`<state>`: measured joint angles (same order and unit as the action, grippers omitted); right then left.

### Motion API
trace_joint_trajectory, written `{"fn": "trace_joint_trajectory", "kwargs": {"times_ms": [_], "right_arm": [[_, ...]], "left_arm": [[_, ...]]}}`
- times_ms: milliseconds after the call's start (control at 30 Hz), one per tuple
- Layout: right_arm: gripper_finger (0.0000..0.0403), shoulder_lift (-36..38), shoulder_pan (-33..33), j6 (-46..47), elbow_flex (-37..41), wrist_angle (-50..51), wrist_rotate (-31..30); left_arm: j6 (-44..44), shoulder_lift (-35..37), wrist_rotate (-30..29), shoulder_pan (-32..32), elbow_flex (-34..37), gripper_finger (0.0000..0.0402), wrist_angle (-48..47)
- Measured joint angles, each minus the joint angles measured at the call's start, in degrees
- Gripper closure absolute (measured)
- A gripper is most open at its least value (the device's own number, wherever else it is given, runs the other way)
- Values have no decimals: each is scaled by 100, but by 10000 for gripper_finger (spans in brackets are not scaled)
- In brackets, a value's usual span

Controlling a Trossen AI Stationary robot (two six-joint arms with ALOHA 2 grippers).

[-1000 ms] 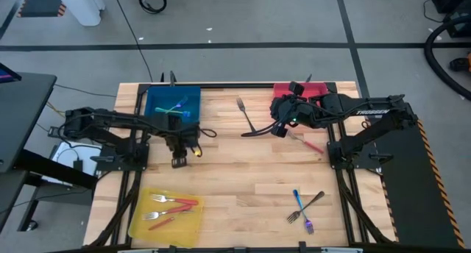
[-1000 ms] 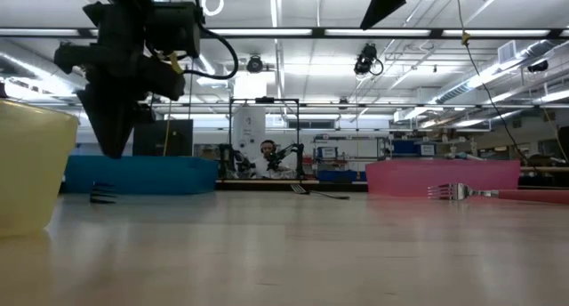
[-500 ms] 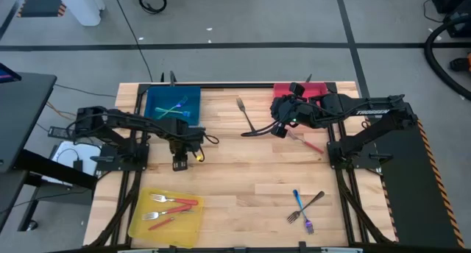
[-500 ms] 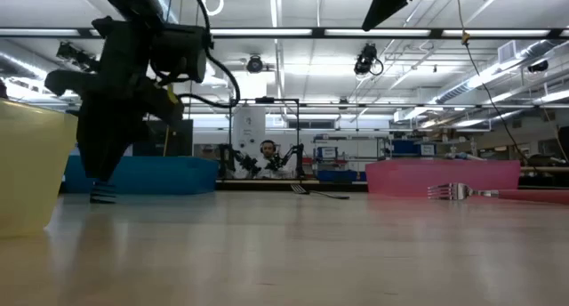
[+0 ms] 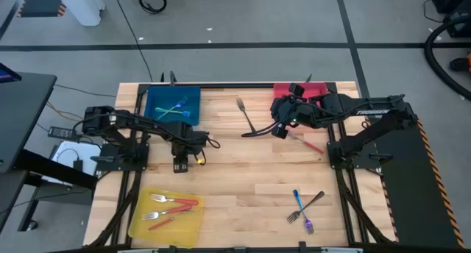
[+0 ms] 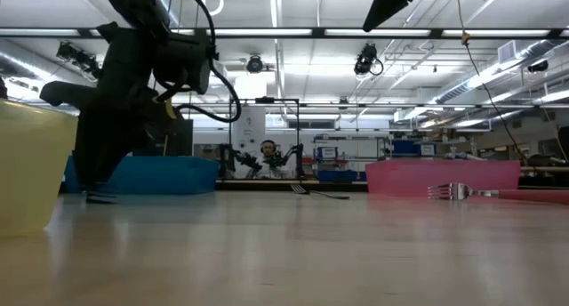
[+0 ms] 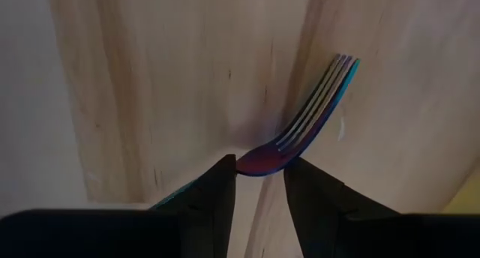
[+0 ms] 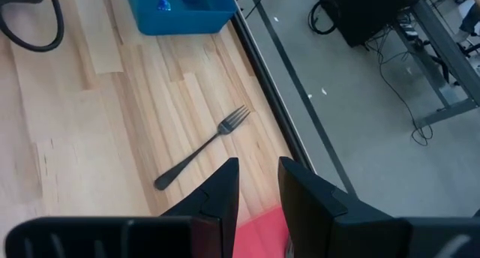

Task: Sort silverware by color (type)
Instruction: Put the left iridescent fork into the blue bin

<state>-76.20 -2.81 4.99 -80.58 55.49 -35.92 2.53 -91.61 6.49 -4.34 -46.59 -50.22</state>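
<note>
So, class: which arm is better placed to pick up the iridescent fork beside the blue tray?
The left. Its gripper is down with open fingers astride the iridescent fork; the right gripper hovers near the red tray.

Robotics lab: strip lights (image 6: 267, 32), equipment benches (image 6: 427, 155).

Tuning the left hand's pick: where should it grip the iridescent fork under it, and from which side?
Grip the iridescent fork at its narrow neck, just behind the tines, coming straight down from above. It lies flat on the wooden table, so there is no way in from the side, and the neck is its slimmest part. The left hand already straddles that neck, fingers open.
</note>
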Motion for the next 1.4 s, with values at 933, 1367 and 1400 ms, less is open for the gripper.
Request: {"fn": "trace_joint_trajectory", "kwargs": {"times_ms": [933,1367,1400], "right_arm": [[300,0,-1,-22,-1,34,-4],[300,0,0,-47,-2,461,42],[300,0,0,42,-2,575,97]], "left_arm": [[-81,-368,-421,0,-616,399,594],[-1441,-330,-683,-209,-1493,400,3717],[-1492,-330,-685,-260,-1489,400,3907]]}}
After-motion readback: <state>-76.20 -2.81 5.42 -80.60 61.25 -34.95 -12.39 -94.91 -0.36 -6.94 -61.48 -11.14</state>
